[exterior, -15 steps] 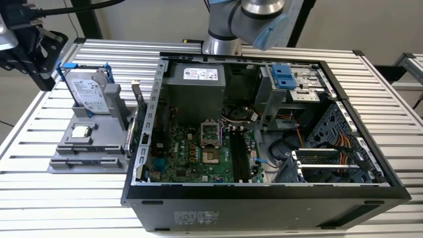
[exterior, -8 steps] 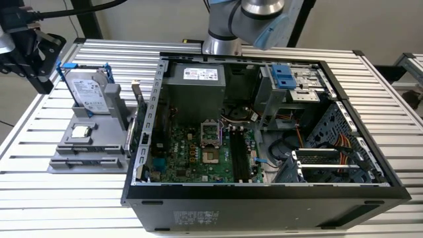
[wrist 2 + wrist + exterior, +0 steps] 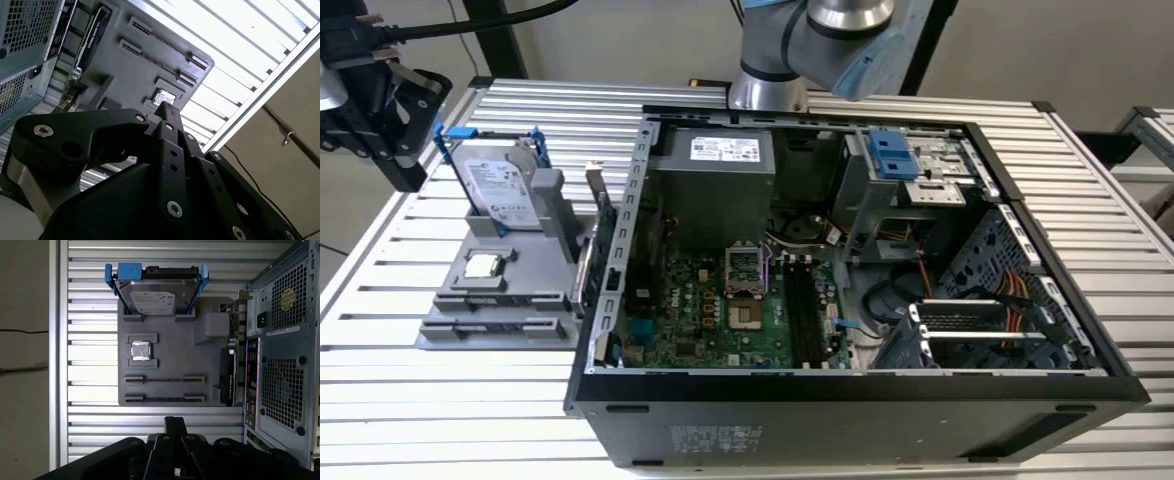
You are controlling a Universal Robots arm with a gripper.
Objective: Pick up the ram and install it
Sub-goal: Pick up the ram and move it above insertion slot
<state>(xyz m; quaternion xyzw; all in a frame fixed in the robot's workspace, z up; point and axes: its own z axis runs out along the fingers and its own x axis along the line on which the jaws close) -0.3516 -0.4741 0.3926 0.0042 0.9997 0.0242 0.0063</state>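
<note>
Exterior view: end effector (image 3: 403, 172) hanging at the exterior view's left, near the hard drive (image 3: 500, 185). Second wrist view: fingers (image 3: 167, 112) pressed narrow together. First wrist view: hovering by grey holder (image 3: 170, 345); ram's place cannot be told.

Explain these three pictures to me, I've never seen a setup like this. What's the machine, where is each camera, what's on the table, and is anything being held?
The machine is one robot arm ending in a black two-fingered gripper. The exterior view comes from a camera off the arm, looking over a slatted metal table. Both wrist views come from cameras riding on the arm, looking past the gripper. On the table stands an open black computer case with its green motherboard exposed. Beside it, on the exterior view's left, lies a grey holder tray. The tray carries a silver hard drive in a blue bracket and a small square silver processor chip. The gripper hangs near that tray. It looks closed, with nothing seen in it.
</note>
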